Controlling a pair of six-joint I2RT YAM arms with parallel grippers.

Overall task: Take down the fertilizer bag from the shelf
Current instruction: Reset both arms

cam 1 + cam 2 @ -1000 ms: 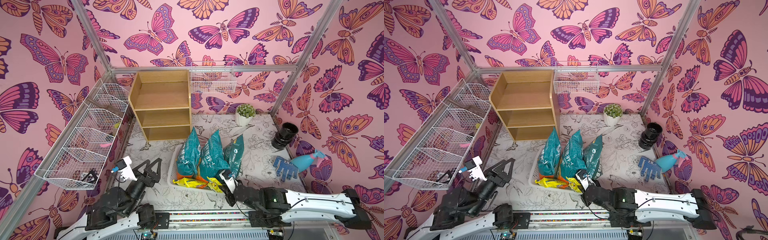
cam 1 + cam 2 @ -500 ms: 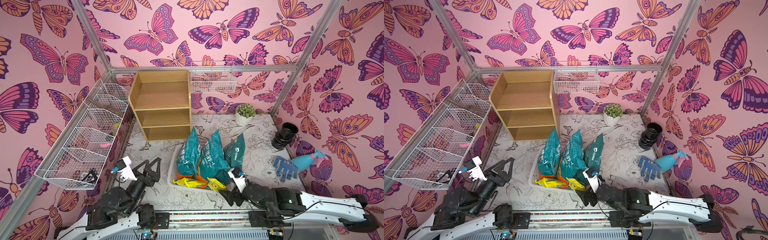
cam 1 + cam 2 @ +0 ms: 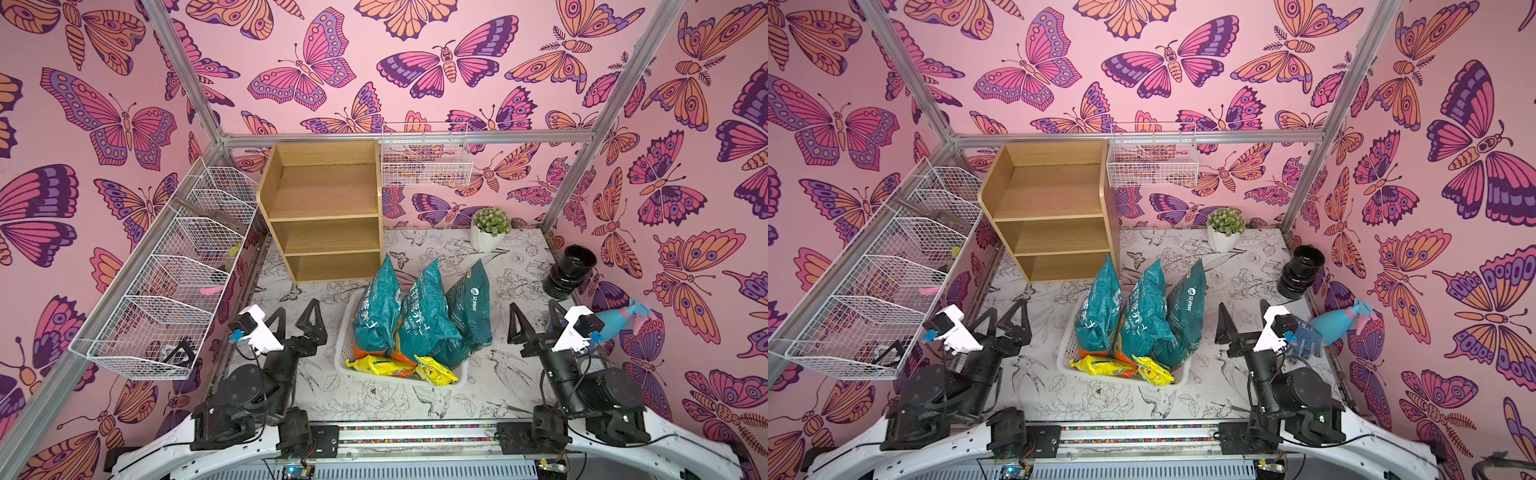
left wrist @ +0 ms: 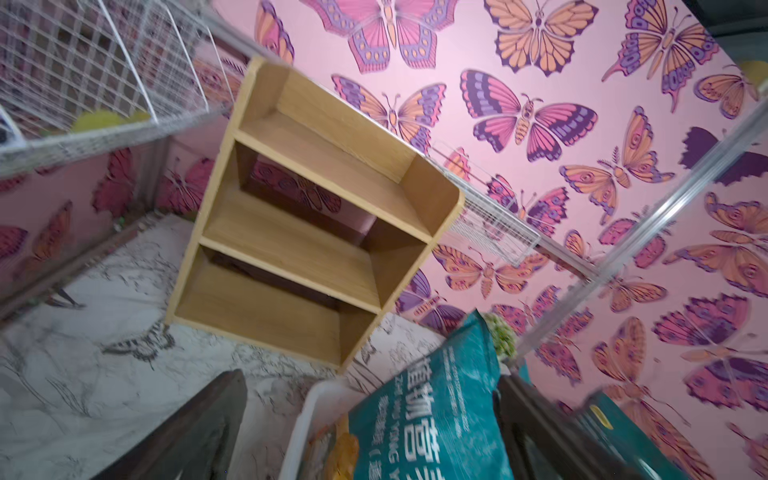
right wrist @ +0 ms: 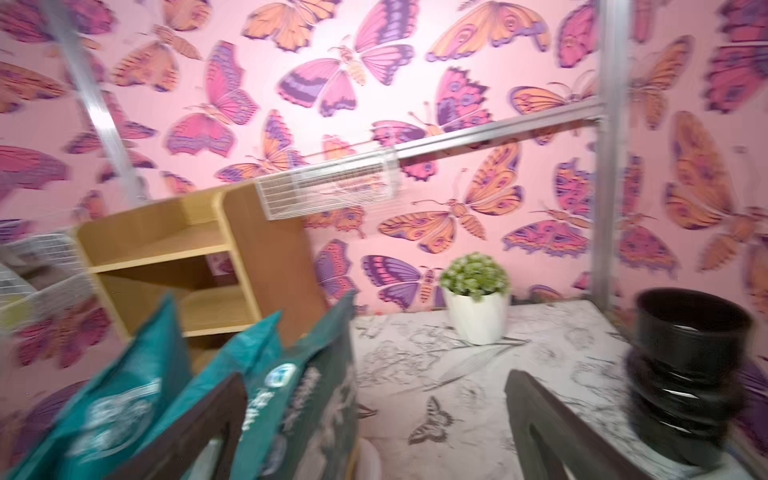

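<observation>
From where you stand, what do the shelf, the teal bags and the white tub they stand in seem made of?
The shelf: light wood or wood-look board, matt, faint grain showing. The teal bags: thin plastic film, slightly glossy, crinkled and creased. The white tub: probably moulded plastic, smooth, thin-walled.

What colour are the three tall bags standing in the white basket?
Teal with white lettering; the bags show best in a top view.

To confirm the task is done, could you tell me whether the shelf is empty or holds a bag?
Empty: the shelf shows bare wood on all three tiers; the teal bags stand in the white basket.
</observation>
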